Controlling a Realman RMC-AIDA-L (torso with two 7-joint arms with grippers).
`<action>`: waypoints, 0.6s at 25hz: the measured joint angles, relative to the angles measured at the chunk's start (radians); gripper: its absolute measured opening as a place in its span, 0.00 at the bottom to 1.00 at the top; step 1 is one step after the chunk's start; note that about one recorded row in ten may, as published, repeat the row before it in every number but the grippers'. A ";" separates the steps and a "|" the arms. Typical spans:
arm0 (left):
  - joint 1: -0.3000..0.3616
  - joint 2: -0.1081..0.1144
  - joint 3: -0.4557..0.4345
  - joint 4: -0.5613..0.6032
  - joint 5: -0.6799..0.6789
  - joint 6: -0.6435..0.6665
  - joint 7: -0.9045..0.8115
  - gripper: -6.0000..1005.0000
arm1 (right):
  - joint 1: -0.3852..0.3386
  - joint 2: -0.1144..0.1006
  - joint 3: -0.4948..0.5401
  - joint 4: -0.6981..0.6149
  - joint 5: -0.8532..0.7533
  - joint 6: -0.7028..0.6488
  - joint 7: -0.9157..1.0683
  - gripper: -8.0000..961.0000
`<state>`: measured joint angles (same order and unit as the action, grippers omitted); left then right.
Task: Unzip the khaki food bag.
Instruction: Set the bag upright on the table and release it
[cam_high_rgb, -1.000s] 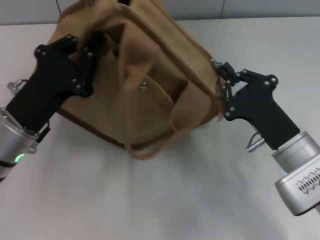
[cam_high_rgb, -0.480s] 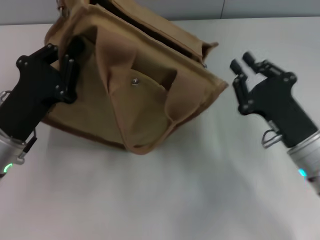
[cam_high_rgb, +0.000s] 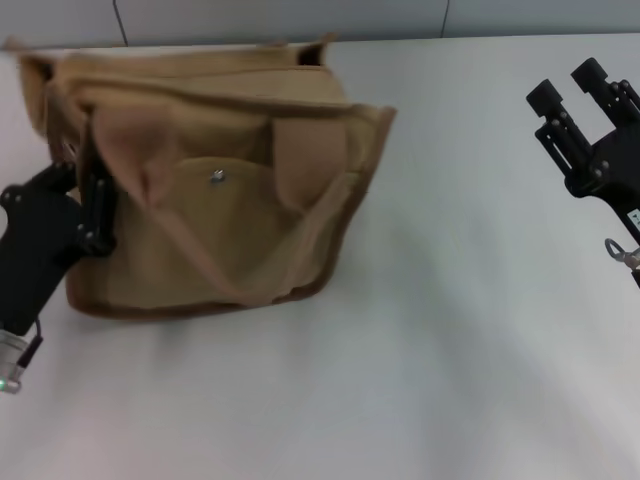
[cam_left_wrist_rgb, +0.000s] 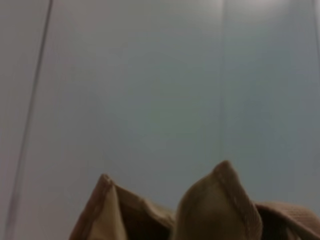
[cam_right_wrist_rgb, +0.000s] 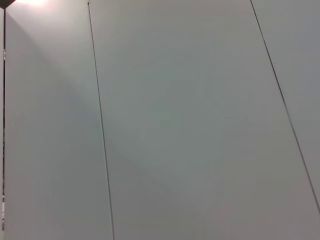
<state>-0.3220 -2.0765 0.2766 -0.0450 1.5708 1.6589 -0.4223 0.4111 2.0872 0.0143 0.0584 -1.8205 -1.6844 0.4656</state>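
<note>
The khaki food bag stands on the white table at the left, front pocket and silver snap facing me, strap handles drooping over the front. Its top edge is open along the back. My left gripper is against the bag's left end, its fingers closed on the fabric there. The bag's tan edges also show in the left wrist view. My right gripper is open and empty, far to the right of the bag and above the table. The zipper pull is not visible.
The white table stretches in front of and to the right of the bag. A grey panelled wall fills the right wrist view and lies behind the table.
The right gripper let go of the bag's right corner and drew away to the right. The left arm pulled back to the left, and the bag swung round and settled squarer to me.
</note>
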 joint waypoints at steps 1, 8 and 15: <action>0.006 -0.002 -0.023 -0.031 -0.012 -0.034 0.002 0.07 | 0.000 0.001 0.006 0.001 0.001 0.003 -0.004 0.61; -0.042 -0.003 -0.067 -0.155 -0.025 -0.214 -0.023 0.07 | 0.000 0.003 0.079 0.017 0.003 0.051 -0.017 0.65; -0.153 -0.004 -0.039 -0.231 0.073 -0.311 -0.053 0.10 | -0.002 0.003 0.092 0.018 0.003 0.069 -0.023 0.65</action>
<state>-0.4751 -2.0800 0.2373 -0.2762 1.6436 1.3475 -0.4755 0.4090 2.0903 0.1060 0.0762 -1.8177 -1.6151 0.4423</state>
